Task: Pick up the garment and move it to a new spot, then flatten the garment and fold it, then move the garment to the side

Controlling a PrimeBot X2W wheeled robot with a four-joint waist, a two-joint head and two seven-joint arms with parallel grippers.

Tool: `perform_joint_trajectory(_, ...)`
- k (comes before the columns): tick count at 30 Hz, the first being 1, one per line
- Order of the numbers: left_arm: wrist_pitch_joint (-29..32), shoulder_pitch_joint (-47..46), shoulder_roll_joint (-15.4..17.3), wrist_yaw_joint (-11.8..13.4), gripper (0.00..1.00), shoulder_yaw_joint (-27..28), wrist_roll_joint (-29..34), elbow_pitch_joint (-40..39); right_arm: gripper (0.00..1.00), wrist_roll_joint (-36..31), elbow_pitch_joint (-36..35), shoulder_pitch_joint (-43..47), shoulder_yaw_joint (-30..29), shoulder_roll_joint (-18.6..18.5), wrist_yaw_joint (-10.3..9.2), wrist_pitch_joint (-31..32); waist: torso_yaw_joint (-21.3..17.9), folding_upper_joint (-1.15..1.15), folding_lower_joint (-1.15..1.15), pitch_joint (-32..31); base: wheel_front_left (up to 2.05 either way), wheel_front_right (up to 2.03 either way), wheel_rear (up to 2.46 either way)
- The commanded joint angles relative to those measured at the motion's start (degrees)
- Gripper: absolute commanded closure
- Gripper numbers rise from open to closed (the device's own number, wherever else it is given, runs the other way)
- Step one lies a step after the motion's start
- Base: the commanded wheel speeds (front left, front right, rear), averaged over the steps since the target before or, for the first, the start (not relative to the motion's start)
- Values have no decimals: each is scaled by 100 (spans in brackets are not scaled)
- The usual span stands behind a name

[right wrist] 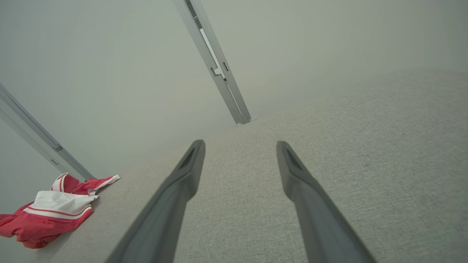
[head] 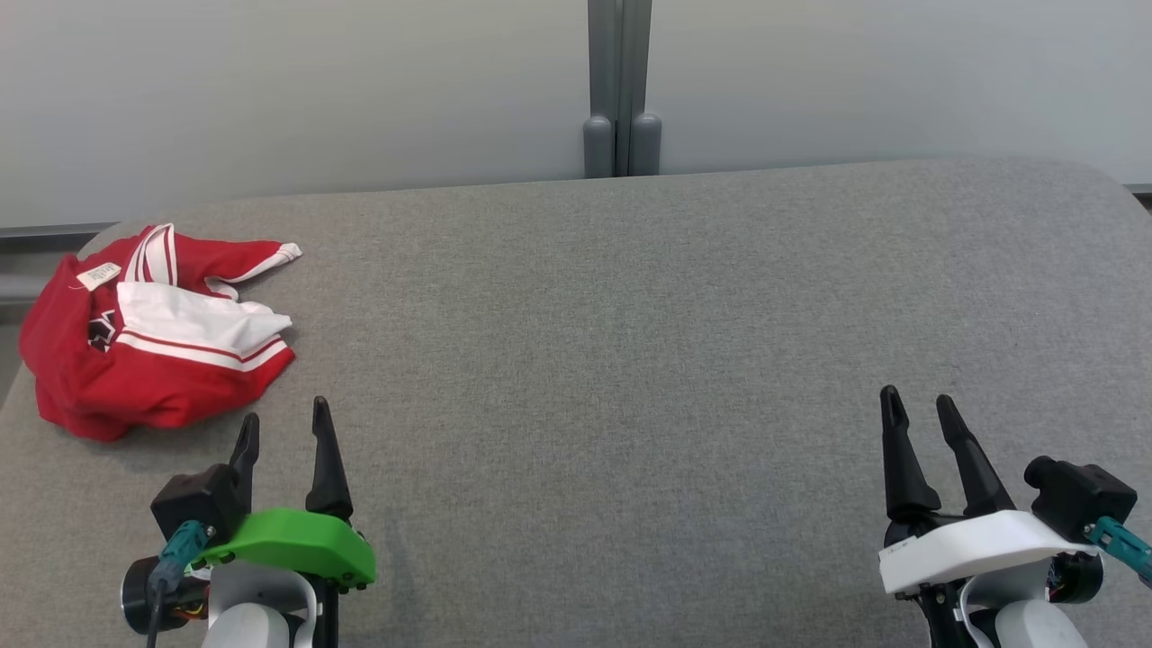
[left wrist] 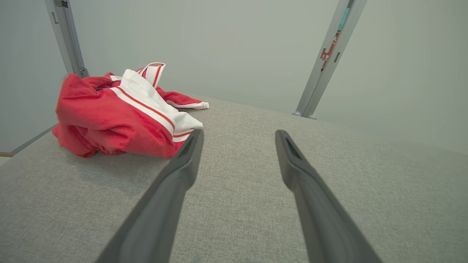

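The left pincer (head: 285, 412) is hovering low over the table (head: 612, 360) with its two dark fingers spread wide and nothing between them. The right pincer (head: 916, 398) is doing the same, spread and empty. Both are pointing forward across the surface, which looks like a ready stance with no part of the task begun.

The garment (head: 153, 360), red with white striped trim, is lying crumpled in a loose heap just ahead of the left pincer and a little to its left. Its nearest fold is sitting just beside the tip of that pincer's left finger, apparently without touching it. From the right pincer it is lying well apart, far off to the left. The left pincer is therefore probably the one placed to take the first hold.

The heap is sitting close to the table's left edge and its rounded far corner, so there is little margin on the outer side of the left pincer. A push that way is likely risking the cloth sliding off. To the right of the left pincer, and all around the right pincer, bare grey cloth is stretching away, giving plenty of room for carrying, flattening and folding. Beyond both sets of fingertips, the table's far edge is meeting a pale wall (head: 270, 90) with a grey post (head: 621, 90).
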Motion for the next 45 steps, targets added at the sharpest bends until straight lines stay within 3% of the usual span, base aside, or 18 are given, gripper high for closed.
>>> perform_joint_trajectory(1, 23, -150, 63, 42, 0, -16, 164, -39, 0, -191, -35, 53, 13, -37, 1, -64, 3, 0, 0, 2, 0, 0, 0)
perform_joint_trajectory(31, 761, 367, 335, 288, 0, -50, 1059, -754, 0, -1507, -225, 207, -58, -21, 2, 29, 32, 0, 0, -72, 0, 0, 0)
perform_joint_trajectory(45, 864, 490, 405, 363, 0, -74, 1102, -1004, 0, -1617, -327, 251, -101, 1, 1, 107, 68, 0, 0, -59, 0, 0, 0)
